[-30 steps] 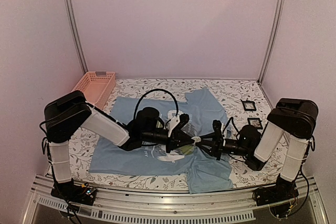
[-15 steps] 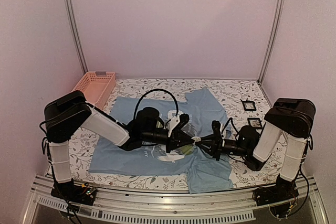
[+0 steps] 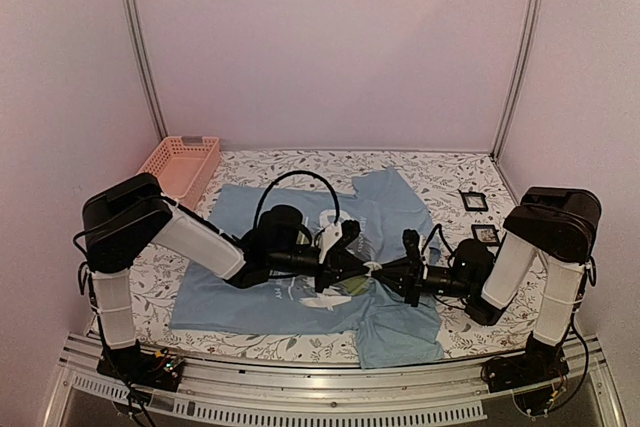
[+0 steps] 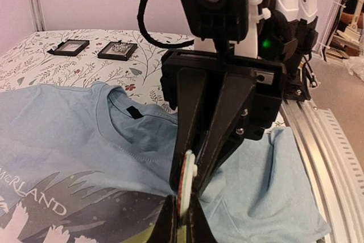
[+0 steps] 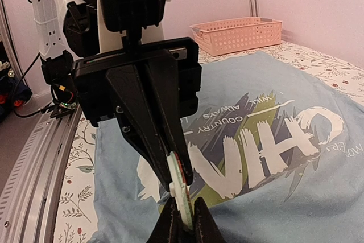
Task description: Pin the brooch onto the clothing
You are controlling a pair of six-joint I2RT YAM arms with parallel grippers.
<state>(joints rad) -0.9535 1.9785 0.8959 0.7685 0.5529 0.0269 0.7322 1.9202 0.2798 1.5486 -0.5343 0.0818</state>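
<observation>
1. The brooch (image 4: 186, 189), a small disc seen edge-on, pale with an orange-red streak, sat over the light blue T-shirt (image 3: 225, 292)'s print.
2. One brooch, one shirt, two black square frames (image 3: 473, 200) and one pink basket (image 3: 180, 165) were there.
3. The left arm (image 3: 195, 237) and right arm (image 3: 512, 265) met tip to tip, both sets of jaws clenched on the brooch.
4. Bare table (image 3: 440, 172) showed behind the shirt, with walls close around.

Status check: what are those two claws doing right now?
Left gripper, right gripper: both shut on tiny round orange-white brooch. Held over light blue T-shirt. Nothing blocking seen.
</observation>
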